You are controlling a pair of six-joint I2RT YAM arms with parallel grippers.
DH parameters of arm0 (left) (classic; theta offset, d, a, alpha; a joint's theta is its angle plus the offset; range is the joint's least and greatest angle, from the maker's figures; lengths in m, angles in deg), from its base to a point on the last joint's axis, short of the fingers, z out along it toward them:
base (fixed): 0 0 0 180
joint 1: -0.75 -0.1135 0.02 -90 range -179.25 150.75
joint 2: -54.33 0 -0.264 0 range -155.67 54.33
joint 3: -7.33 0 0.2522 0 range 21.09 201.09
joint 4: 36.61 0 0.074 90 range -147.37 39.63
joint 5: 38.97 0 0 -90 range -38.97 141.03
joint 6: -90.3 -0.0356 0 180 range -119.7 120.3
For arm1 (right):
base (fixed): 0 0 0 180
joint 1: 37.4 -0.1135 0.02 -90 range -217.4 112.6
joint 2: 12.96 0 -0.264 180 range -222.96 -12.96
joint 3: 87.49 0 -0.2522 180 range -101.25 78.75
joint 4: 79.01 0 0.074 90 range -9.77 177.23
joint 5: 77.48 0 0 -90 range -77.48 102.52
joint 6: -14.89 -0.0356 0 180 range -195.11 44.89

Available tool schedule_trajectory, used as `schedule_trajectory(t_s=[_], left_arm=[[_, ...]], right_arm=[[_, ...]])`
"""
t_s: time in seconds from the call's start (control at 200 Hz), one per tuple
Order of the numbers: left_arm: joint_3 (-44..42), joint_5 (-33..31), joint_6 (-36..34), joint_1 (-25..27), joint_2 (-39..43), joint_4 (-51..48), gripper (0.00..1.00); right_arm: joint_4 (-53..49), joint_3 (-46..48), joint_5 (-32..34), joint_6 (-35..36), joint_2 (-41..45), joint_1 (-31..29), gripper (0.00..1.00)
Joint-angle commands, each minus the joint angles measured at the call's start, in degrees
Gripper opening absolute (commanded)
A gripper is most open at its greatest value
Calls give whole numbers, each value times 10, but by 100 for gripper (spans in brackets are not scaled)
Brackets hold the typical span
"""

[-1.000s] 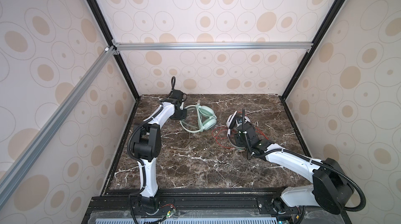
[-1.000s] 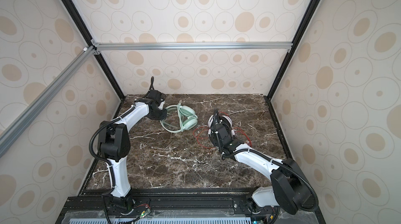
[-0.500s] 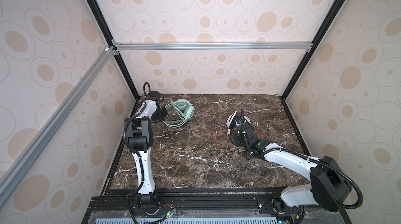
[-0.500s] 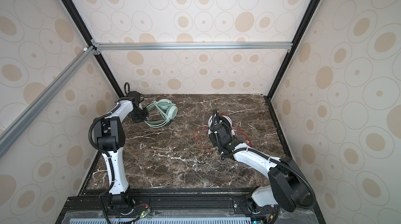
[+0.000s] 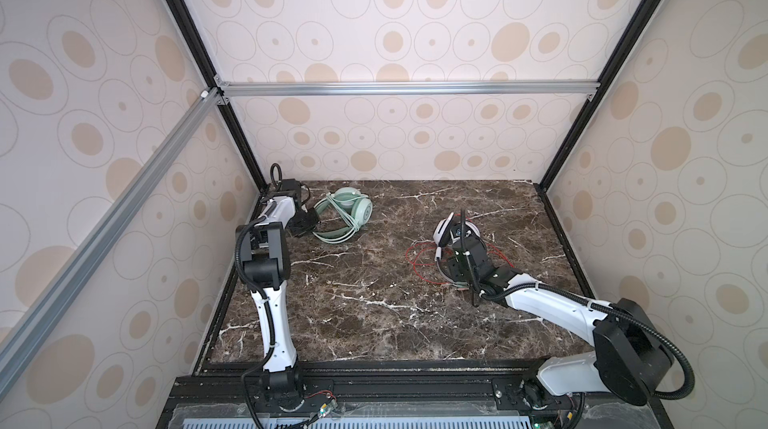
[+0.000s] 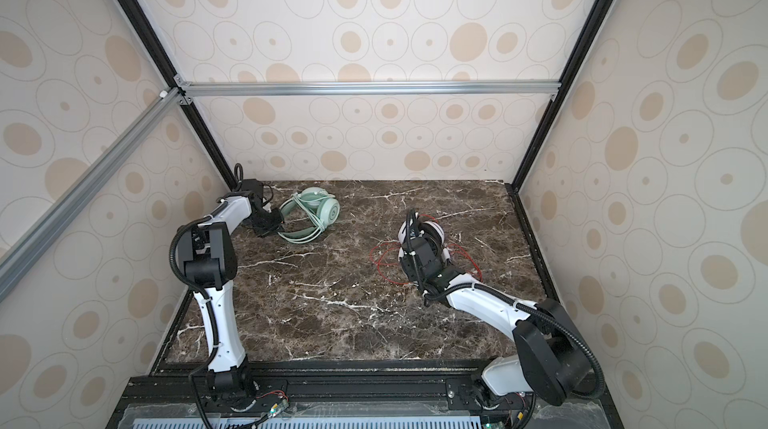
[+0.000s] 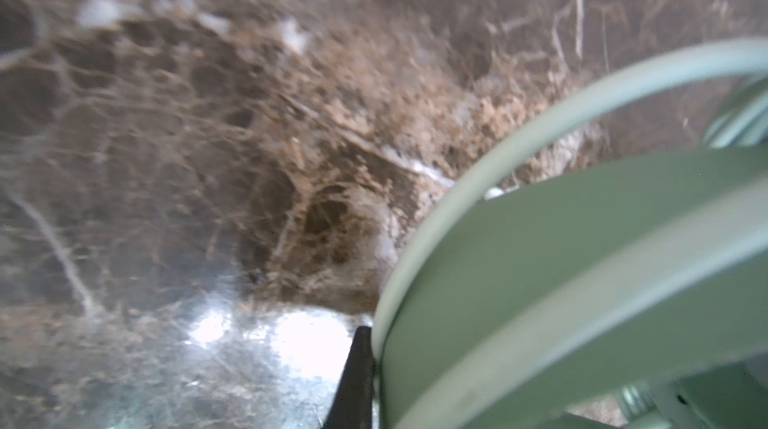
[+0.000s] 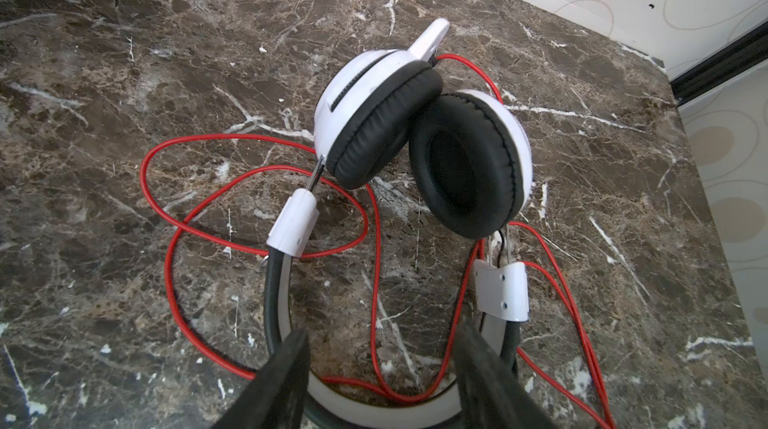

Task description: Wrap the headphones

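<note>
item 1: mint-green headset, on the marble tabletop, at about 11 o'clock near the back left corner. its pale green cable lies in several strands across cups and band.

item 2: left gripper, at the 9 o'clock side of item 1, right at the headband. the left wrist view, blurred, shows one black finger touching the band. jaws: cannot tell whether gripping or apart.

item 3: white-and-black headset, on the tabletop toward 3 o'clock, well apart from item 1, black ear pads facing each other.

item 4: thin red cable, loose, in loops on the marble around and under item 3.

item 5: right gripper, at the 6 o'clock end of item 3, over the crown of its headband. jaws apart, nothing clamped; one finger over each side of the band.
</note>
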State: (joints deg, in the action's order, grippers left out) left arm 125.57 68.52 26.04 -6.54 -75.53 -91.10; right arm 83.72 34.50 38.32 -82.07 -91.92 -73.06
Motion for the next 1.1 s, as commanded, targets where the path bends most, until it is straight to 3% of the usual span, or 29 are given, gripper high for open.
schedule_trajectory(t_s=[0.0,0.185,0.23,0.25,0.28,0.29,0.3,0.315,0.475,0.625,0.75,0.88,1.005,1.095], left_arm=[[-2,13,-7,-7,-1,22,26],[-18,18,-11,-6,7,36,48],[-18,15,-11,-7,10,35,59],[-18,14,-12,-7,11,35,74],[-19,11,-11,-6,15,35,79],[-19,11,-11,-7,17,35,83],[-20,9,-11,-7,19,36,95],[-21,9,-10,-6,22,36,98],[-58,15,13,-4,104,68,98],[-137,21,38,34,263,142,98],[-219,14,20,107,384,213,98],[-270,45,-13,182,432,257,98],[-276,81,-17,227,453,273,98],[-288,111,-1,245,461,286,98]], right_arm=[[-7,-14,10,3,8,-2,58],[-13,-13,17,12,10,-2,58],[-13,-12,21,14,13,-2,58],[-13,-12,22,15,13,-2,59],[-12,-11,26,16,14,-2,59],[-11,-11,26,15,14,-2,59],[-11,-11,28,17,14,-2,59],[-9,-10,32,17,14,-2,59],[-6,-12,61,18,5,-2,60],[-18,-17,58,0,16,14,61],[-16,5,-24,-44,57,84,62],[-29,5,-104,-91,79,167,63],[-70,-56,-199,-112,39,226,66],[-97,-120,-231,-78,-21,242,73]])
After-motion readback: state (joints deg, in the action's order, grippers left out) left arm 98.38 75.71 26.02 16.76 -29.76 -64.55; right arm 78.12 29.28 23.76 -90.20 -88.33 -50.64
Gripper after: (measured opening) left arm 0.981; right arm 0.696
